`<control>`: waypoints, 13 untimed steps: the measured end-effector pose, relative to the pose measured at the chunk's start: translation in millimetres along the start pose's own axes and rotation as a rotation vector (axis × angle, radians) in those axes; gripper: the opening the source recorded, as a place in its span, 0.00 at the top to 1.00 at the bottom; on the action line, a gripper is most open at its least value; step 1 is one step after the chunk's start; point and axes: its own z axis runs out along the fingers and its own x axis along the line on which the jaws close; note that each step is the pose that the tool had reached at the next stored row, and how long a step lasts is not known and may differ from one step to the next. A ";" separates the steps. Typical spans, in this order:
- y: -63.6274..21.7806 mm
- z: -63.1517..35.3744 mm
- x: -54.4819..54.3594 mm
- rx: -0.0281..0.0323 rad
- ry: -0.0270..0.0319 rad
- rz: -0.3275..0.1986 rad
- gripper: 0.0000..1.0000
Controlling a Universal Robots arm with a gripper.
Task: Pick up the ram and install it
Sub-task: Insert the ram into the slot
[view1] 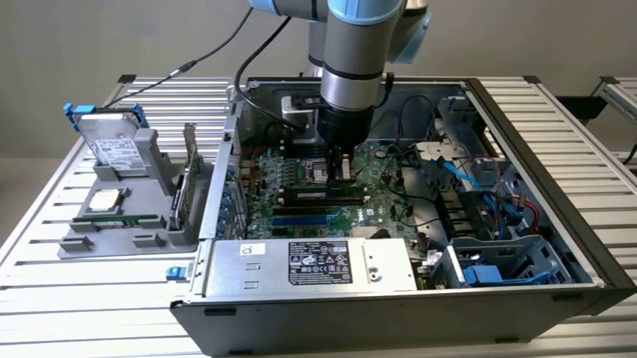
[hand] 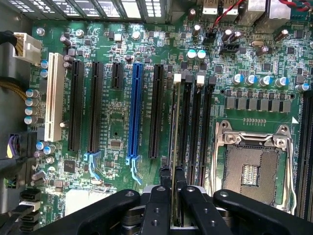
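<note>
In the wrist view the ram (hand: 174,127) appears edge-on as a thin stick standing in one of the black memory slots, beside the open processor socket (hand: 252,169). My gripper (hand: 172,172) is shut on it, and the black fingers (hand: 164,188) press against both of its faces near the middle. I cannot tell how deep the stick sits in the slot. In the exterior view the gripper (view1: 339,170) reaches straight down into the open computer case (view1: 518,119), just above the motherboard (view1: 298,175) and its memory slots (view1: 324,195).
At the exterior view's left a grey fixture (view1: 149,239) holds a hard drive (view1: 112,145), a silver processor chip (view1: 107,200), a narrow green strip (view1: 119,222) and an upright expansion card (view1: 185,186). The power supply (view1: 313,265) and blue cables (view1: 478,186) crowd the case.
</note>
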 end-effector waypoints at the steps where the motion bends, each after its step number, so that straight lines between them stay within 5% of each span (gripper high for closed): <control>1: 0.0 0.0 0.0 0.0000 0.0000 0.000 0.87; 13: 0.1 0.4 -0.4 -0.0007 -0.0004 0.009 0.87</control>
